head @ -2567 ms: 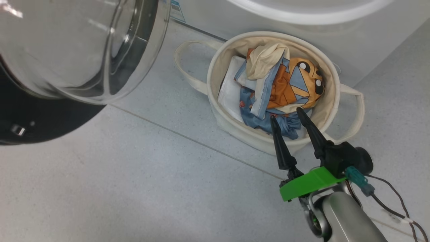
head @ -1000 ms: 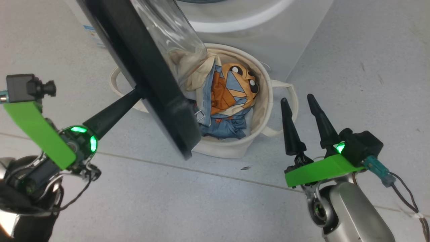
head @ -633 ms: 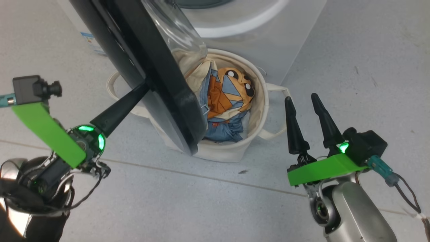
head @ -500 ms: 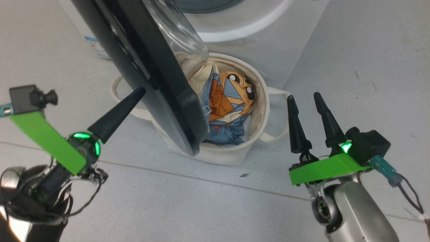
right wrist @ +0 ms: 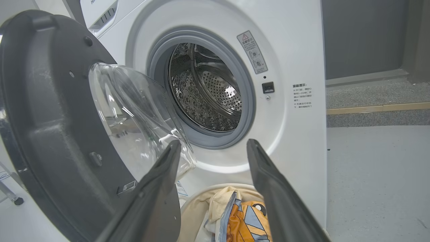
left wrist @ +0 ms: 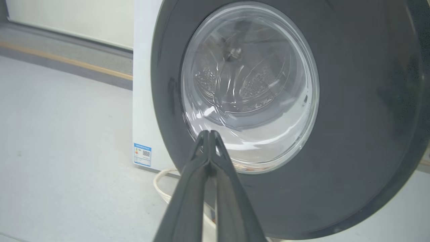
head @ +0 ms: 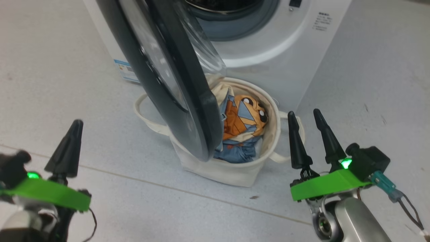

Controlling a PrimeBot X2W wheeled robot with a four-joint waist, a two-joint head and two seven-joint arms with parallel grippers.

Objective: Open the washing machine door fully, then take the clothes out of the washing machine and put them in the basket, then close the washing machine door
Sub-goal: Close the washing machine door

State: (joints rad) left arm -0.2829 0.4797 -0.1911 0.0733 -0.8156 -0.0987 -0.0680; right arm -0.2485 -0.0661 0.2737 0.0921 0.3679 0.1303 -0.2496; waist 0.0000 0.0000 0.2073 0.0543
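The white washing machine (head: 278, 43) stands at the top, and its steel drum (right wrist: 208, 90) has no garment in the part I see. The washing machine door (head: 188, 101) stands half open, its black rim hanging over the left side of the basket (head: 231, 171). The clothes (head: 245, 124), orange, blue and cream, lie inside the basket. My left gripper (head: 76, 122) is shut on nothing, low at the left, apart from the door's outer face (left wrist: 352, 117). My right gripper (head: 303, 114) is open and empty, just right of the basket.
Grey tiled floor (head: 50, 67) surrounds the machine, with a grout line crossing in front of me. A raised grey step with a wooden strip (right wrist: 376, 108) runs to the right of the machine. A small caster (right wrist: 16, 201) shows beyond the door.
My left gripper, whose tip was against the door's outer face, has drawn back down and left, away from it. The head camera has tilted up, bringing the machine's opening into view.
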